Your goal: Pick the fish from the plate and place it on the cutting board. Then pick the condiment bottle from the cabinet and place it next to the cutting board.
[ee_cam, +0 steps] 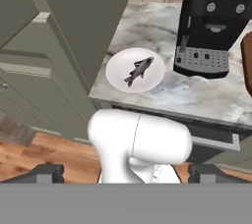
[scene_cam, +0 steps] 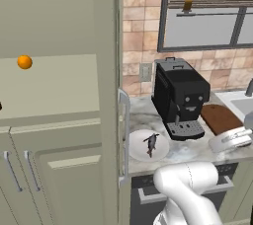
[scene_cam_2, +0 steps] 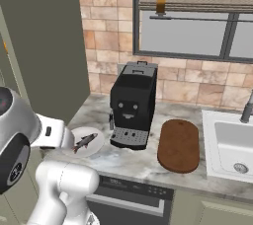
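A small grey fish [scene_cam: 151,143] [scene_cam_2: 84,141] [ee_cam: 138,70] lies on the white plate [scene_cam: 140,151] [scene_cam_2: 96,147] [ee_cam: 118,80], at the counter's front left beside the cabinet [scene_cam: 59,86] [ee_cam: 83,16]. The dark brown cutting board [scene_cam: 220,118] [scene_cam_2: 179,145] lies flat to the right of the coffee machine. My gripper [ee_cam: 129,175] is open with nothing between its wide-apart fingertips [ee_cam: 47,174]. It hangs well back from the counter, looking down at the plate. The cabinet's shelf recess holds an orange ball [scene_cam: 24,61]. A dark sliver at the shelf's left picture edge is too cut off to identify as the condiment bottle.
A black coffee machine [scene_cam: 180,98] [scene_cam_2: 132,103] [ee_cam: 211,21] stands between plate and board. The open cabinet door [scene_cam: 111,71] with its silver handle [scene_cam: 124,135] juts out left of the plate. A sink [scene_cam_2: 232,145] is at the right, and a dishwasher front [scene_cam_2: 133,194] sits below the counter.
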You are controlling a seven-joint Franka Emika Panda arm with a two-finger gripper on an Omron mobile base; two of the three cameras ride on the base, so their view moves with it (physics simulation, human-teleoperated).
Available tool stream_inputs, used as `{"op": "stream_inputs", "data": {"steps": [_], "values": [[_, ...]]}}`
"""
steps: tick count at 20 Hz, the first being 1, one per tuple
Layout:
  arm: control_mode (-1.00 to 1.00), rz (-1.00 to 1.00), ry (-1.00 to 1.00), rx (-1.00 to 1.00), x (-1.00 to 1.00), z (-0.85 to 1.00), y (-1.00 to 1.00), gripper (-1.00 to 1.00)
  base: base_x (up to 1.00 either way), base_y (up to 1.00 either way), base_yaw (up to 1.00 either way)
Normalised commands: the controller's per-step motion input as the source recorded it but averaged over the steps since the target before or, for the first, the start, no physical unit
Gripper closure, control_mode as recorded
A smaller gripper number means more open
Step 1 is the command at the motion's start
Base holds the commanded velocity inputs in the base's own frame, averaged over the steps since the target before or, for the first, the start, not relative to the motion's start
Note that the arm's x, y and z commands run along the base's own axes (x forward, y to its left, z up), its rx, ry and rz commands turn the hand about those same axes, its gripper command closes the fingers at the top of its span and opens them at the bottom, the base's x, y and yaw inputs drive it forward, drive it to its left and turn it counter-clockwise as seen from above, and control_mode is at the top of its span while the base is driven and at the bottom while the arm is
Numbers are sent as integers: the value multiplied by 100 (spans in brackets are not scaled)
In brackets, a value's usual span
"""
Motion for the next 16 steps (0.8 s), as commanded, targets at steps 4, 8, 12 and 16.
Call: {"op": "stream_inputs", "data": {"steps": [4, 8, 12, 16], "values": [[-100, 0, 0, 6, 0, -24, 0, -100, 0, 0, 0], [-100, 0, 0, 6, 2, -19, 7, -100, 0, 0, 0], [-100, -1, 0, 6, 14, -6, 14, -100, 0, 0, 0], [-100, -1, 2, 5, 17, 0, 17, -100, 0, 0, 0]]}}
